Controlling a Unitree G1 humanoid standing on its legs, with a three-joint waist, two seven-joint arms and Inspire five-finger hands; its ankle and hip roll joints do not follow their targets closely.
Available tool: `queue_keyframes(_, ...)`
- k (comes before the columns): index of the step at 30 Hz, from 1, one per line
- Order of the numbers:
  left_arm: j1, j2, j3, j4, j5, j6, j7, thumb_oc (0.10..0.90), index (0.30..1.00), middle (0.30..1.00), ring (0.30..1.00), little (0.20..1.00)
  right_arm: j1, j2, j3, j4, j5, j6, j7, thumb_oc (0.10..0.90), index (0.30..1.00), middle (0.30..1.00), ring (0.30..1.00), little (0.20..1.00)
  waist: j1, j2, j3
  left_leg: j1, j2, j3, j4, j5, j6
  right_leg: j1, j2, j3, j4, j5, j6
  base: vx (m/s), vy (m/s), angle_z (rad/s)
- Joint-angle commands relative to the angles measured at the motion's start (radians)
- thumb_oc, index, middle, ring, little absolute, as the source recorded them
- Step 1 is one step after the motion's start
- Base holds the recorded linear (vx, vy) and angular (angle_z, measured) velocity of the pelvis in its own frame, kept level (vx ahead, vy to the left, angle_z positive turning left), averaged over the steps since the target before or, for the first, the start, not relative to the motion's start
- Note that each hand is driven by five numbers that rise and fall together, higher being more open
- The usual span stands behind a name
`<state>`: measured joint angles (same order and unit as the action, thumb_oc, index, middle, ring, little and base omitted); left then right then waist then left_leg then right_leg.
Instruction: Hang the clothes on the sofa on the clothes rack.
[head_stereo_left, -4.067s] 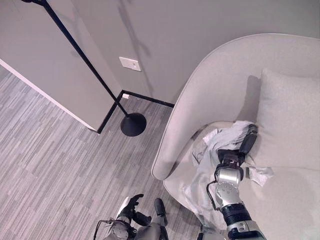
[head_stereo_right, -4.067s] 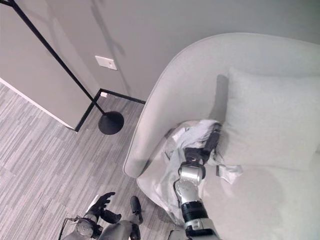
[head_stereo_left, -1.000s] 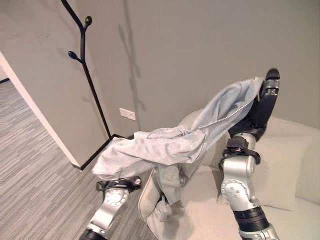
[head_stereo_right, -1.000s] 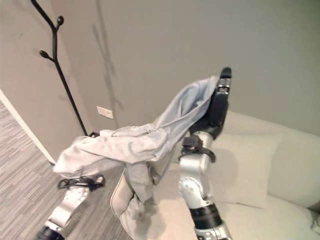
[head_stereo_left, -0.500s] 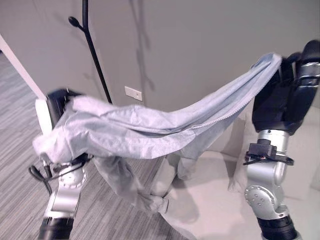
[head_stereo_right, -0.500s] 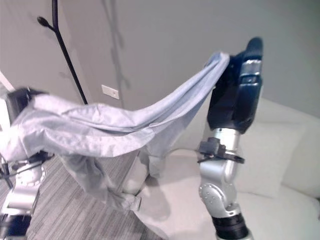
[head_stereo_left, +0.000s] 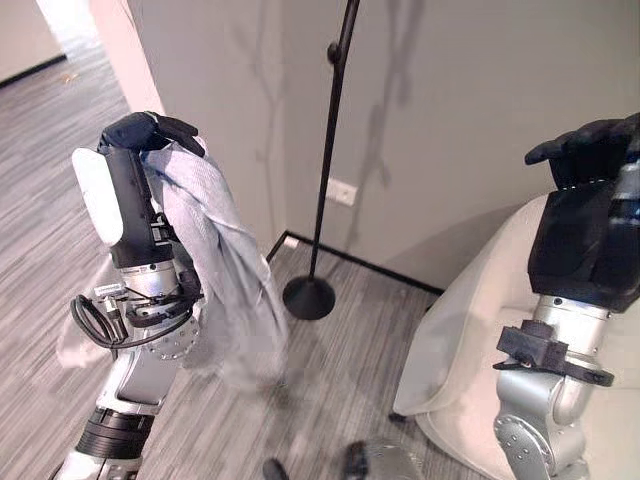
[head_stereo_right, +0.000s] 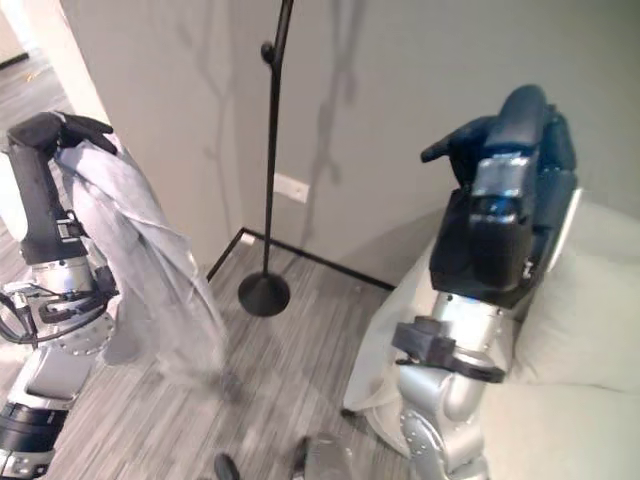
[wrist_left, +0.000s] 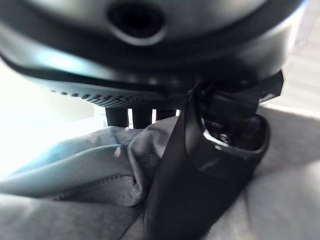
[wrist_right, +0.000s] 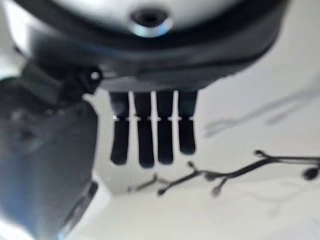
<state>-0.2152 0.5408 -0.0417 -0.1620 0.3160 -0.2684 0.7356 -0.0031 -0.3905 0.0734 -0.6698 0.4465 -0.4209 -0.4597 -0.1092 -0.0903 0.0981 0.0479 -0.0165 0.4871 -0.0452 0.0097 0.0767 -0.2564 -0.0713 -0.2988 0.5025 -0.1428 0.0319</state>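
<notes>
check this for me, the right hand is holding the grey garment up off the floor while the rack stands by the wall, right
Not quite: it is the left hand, not the right, whose fingers are curled round the grey garment, as the left eye view shows. The right hand is raised and holds nothing. The rack does stand by the wall.

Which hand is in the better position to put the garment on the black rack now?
The left hand: it alone holds the light grey fabric garment, raised beside the black metal clothes rack. The right hand is holding nothing, over the beige sofa.
</notes>
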Motion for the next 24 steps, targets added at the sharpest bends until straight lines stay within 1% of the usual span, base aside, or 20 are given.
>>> queue_keyframes(1,-0.124,-0.004,0.06,-0.042,0.003,-0.076,-0.003,0.4,0.3,0.3,0.3,0.3,-0.095,-0.018,-0.039,0.01,-0.052,-0.041,-0.005,0.4,0.3,0.3,0.3,0.3,0.016,0.072,-0.104,0.059,0.019,-0.154,-0.042,-0.09,-0.081,0.179,-0.016,0.024,-0.293,0.072,0.067,0.12,-0.097,0.03)
queue_keyframes(3,-0.114,-0.012,0.068,-0.047,-0.011,-0.078,-0.021,0.4,0.3,0.3,0.3,0.3,-0.086,-0.017,-0.041,0.011,-0.061,-0.038,-0.011,0.4,0.3,0.3,0.3,0.3,0.022,0.064,-0.128,0.07,0.023,-0.145,-0.042,-0.094,-0.091,0.237,0.009,0.04,-0.405,0.083,0.064,0.16,-0.137,-0.03)
queue_keyframes(4,-0.099,-0.012,0.083,-0.044,-0.006,-0.074,-0.04,0.4,0.3,0.3,0.3,0.3,-0.073,-0.032,-0.052,0.009,-0.066,-0.021,0.026,0.4,0.3,0.3,0.3,0.3,0.021,0.062,-0.142,0.089,0.028,-0.129,-0.042,-0.1,-0.095,0.263,0.021,0.056,-0.443,0.096,0.067,0.22,-0.177,-0.04)
queue_keyframes(5,-0.108,-0.001,0.083,-0.04,-0.002,-0.081,-0.05,0.4,0.3,0.3,0.3,0.3,-0.051,-0.075,-0.059,0.026,-0.044,-0.006,0.086,0.496,0.444,0.444,0.444,0.444,0.016,0.058,-0.147,0.102,0.032,-0.117,-0.042,-0.098,-0.101,0.277,0.027,0.065,-0.463,0.103,0.067,0.2,-0.18,-0.22)
queue_keyframes(6,-0.118,0.008,0.085,-0.036,-0.007,-0.094,-0.058,0.4,0.3,0.3,0.3,0.3,-0.004,-0.138,-0.057,0.066,0.004,0.027,0.163,0.612,0.618,0.618,0.618,0.618,0.008,0.051,-0.148,0.111,0.035,-0.106,-0.042,-0.092,-0.108,0.291,0.029,0.071,-0.49,0.115,0.071,0.11,-0.147,-0.42)
queue_keyframes(7,-0.118,0.011,0.09,-0.037,-0.008,-0.104,-0.062,0.4,0.3,0.3,0.3,0.3,0.017,-0.181,-0.054,0.089,0.042,0.041,0.219,0.8,0.9,0.9,0.9,0.9,0.008,0.047,-0.148,0.111,0.04,-0.099,-0.034,-0.091,-0.112,0.3,0.03,0.075,-0.508,0.124,0.071,0.06,-0.116,-0.52)
queue_keyframes(8,-0.114,0.019,0.097,-0.042,-0.002,-0.109,-0.071,0.4,0.3,0.3,0.3,0.3,0.063,-0.227,-0.066,0.098,0.068,0.07,0.297,0.8,0.9,0.9,0.9,0.9,0.006,0.041,-0.148,0.108,0.045,-0.095,-0.024,-0.094,-0.117,0.307,0.03,0.074,-0.52,0.129,0.071,0.04,-0.086,-0.61)
queue_keyframes(9,-0.11,0.023,0.095,-0.05,-0.003,-0.12,-0.073,0.4,0.3,0.3,0.3,0.3,0.115,-0.298,-0.071,0.125,0.081,0.088,0.335,0.8,0.9,0.9,0.9,0.9,0.004,0.034,-0.149,0.107,0.05,-0.09,-0.015,-0.095,-0.121,0.314,0.031,0.073,-0.531,0.134,0.072,0.08,-0.086,-0.5)
queue_keyframes(10,-0.105,0.041,0.101,-0.056,0.004,-0.119,-0.091,0.4,0.3,0.3,0.3,0.3,0.183,-0.386,-0.078,0.164,0.075,0.143,0.413,0.8,0.9,0.9,0.9,0.9,0.002,0.026,-0.155,0.111,0.052,-0.088,-0.02,-0.095,-0.125,0.323,0.032,0.071,-0.544,0.136,0.072,0.12,-0.075,-0.29)
queue_keyframes(11,-0.095,0.058,0.094,-0.078,0.0,-0.123,-0.118,0.4,0.3,0.3,0.3,0.3,0.256,-0.498,-0.073,0.212,0.118,0.171,0.493,0.8,0.9,0.9,0.9,0.9,0.005,0.024,-0.161,0.122,0.056,-0.09,-0.034,-0.089,-0.13,0.332,0.033,0.064,-0.555,0.136,0.072,0.11,-0.06,-0.03)
queue_keyframes(13,-0.096,0.067,0.08,-0.08,-0.013,-0.13,-0.143,0.4,0.3,0.3,0.3,0.3,0.286,-0.571,-0.063,0.224,0.164,0.187,0.559,0.8,0.9,0.9,0.9,0.9,0.006,0.023,-0.163,0.125,0.059,-0.095,-0.042,-0.088,-0.134,0.337,0.034,0.061,-0.56,0.134,0.072,0.05,-0.033,0.05)
queue_keyframes(14,-0.101,0.069,0.07,-0.082,-0.02,-0.133,-0.154,0.4,0.3,0.3,0.3,0.3,0.29,-0.594,-0.056,0.236,0.189,0.193,0.577,0.8,0.9,0.9,0.9,0.9,0.008,0.024,-0.163,0.124,0.061,-0.099,-0.042,-0.089,-0.135,0.338,0.034,0.061,-0.561,0.133,0.072,0.01,-0.014,0.09)
queue_keyframes(15,-0.102,0.068,0.071,-0.081,-0.021,-0.133,-0.154,0.4,0.3,0.3,0.3,0.3,0.289,-0.595,-0.056,0.239,0.192,0.191,0.579,0.8,0.9,0.9,0.9,0.9,0.007,0.025,-0.163,0.124,0.061,-0.099,-0.042,-0.089,-0.135,0.338,0.034,0.06,-0.561,0.134,0.072,0.0,-0.013,0.1)
queue_keyframes(17,-0.111,0.07,0.051,-0.075,-0.039,-0.139,-0.181,0.4,0.3,0.3,0.3,0.3,0.29,-0.633,-0.039,0.257,0.215,0.2,0.61,0.8,0.9,0.9,0.9,0.9,0.008,0.026,-0.162,0.121,0.062,-0.103,-0.042,-0.09,-0.138,0.34,0.033,0.058,-0.567,0.136,0.073,0.01,-0.012,0.15)
queue_keyframes(18,-0.115,0.068,0.043,-0.076,-0.045,-0.137,-0.195,0.4,0.3,0.3,0.3,0.3,0.288,-0.637,-0.024,0.265,0.222,0.205,0.624,0.8,0.9,0.9,0.9,0.9,0.01,0.026,-0.163,0.122,0.063,-0.103,-0.042,-0.092,-0.139,0.342,0.033,0.057,-0.571,0.137,0.074,0.02,-0.012,0.16)
queue_keyframes(21,-0.12,0.058,0.03,-0.079,-0.062,-0.143,-0.215,0.4,0.3,0.3,0.3,0.3,0.251,-0.615,0.049,0.301,0.221,0.21,0.65,0.8,0.9,0.9,0.9,0.9,0.017,0.03,-0.161,0.124,0.065,-0.108,-0.042,-0.098,-0.139,0.348,0.032,0.056,-0.578,0.139,0.075,0.02,-0.009,0.05)
queue_keyframes(22,-0.126,0.055,0.027,-0.074,-0.063,-0.141,-0.22,0.4,0.3,0.3,0.3,0.3,0.231,-0.603,0.085,0.315,0.192,0.212,0.658,0.8,0.9,0.9,0.9,0.9,0.02,0.031,-0.16,0.125,0.065,-0.11,-0.042,-0.099,-0.138,0.349,0.033,0.058,-0.581,0.139,0.075,0.0,0.0,0.0)
queue_keyframes(23,-0.13,0.053,0.025,-0.07,-0.062,-0.141,-0.22,0.4,0.3,0.3,0.3,0.3,0.219,-0.597,0.102,0.323,0.165,0.211,0.655,0.8,0.9,0.9,0.9,0.9,0.02,0.032,-0.16,0.126,0.066,-0.111,-0.042,-0.1,-0.138,0.35,0.032,0.058,-0.582,0.138,0.075,0.0,0.0,0.0)
queue_keyframes(24,-0.13,0.053,0.025,-0.07,-0.062,-0.141,-0.22,0.4,0.3,0.3,0.3,0.3,0.218,-0.596,0.103,0.324,0.165,0.211,0.655,0.8,0.9,0.9,0.9,0.9,0.019,0.032,-0.16,0.126,0.066,-0.111,-0.042,-0.1,-0.138,0.35,0.032,0.058,-0.582,0.138,0.075,0.03,-0.03,0.0)
